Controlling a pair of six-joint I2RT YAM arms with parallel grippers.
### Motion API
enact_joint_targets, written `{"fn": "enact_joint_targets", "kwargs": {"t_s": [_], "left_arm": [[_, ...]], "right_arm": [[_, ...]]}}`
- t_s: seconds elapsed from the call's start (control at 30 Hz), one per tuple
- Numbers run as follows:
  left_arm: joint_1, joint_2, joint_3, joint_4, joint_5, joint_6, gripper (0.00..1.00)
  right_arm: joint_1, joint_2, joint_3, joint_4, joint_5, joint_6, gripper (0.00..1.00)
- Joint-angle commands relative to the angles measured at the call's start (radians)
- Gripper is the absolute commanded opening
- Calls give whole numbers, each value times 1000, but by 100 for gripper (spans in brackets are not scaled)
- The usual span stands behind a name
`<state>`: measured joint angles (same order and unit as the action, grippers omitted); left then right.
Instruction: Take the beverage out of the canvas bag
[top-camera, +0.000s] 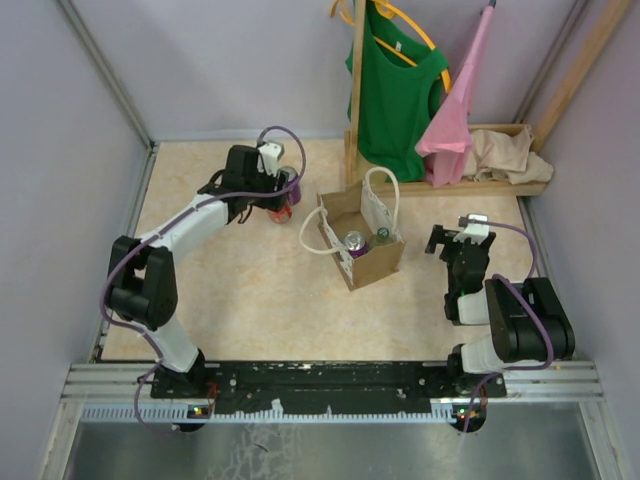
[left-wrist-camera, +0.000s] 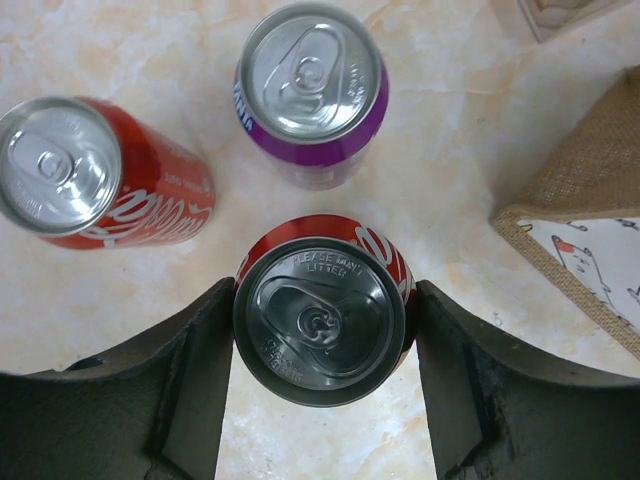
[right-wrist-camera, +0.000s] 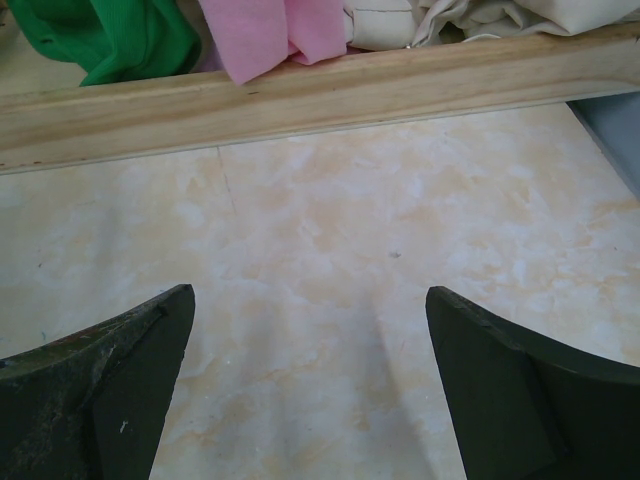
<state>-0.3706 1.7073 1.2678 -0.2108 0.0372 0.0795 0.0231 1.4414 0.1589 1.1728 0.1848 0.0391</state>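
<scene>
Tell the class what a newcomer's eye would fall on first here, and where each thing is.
The canvas bag stands open at the centre, with two drinks showing inside. At the back left, the left gripper brackets a red can, with a second red can and a purple can standing just beyond. A green shirt and a pink top hang from the wooden rack at the back right.

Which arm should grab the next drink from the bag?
Probably right. The right hand is open and empty beside the canvas bag, which holds a purple can and a green-topped drink. The left hand is farther off, gripping a red can.
</scene>
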Motion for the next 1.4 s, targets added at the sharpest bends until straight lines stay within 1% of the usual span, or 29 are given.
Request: {"fn": "enact_joint_targets", "kwargs": {"t_s": [0.0, 0.23, 0.37, 0.6, 1.1, 1.37], "left_arm": [[-23, 18, 76, 39, 36, 11, 0], [-38, 41, 102, 2, 31, 18, 0], [-54, 50, 118, -36, 6, 26, 0], [-68, 64, 120, -52, -12, 31, 0], [-95, 114, 190, -156, -87, 47, 0], [-99, 134, 218, -200, -118, 45, 12]], "right_arm": [[-2, 1, 20, 44, 1, 8, 99], [-2, 1, 21, 44, 0, 8, 99], [-2, 1, 21, 44, 1, 8, 99], [-2, 1, 21, 44, 1, 7, 99], [-2, 1, 21, 44, 0, 8, 99], [-2, 1, 21, 44, 0, 8, 99]]}}
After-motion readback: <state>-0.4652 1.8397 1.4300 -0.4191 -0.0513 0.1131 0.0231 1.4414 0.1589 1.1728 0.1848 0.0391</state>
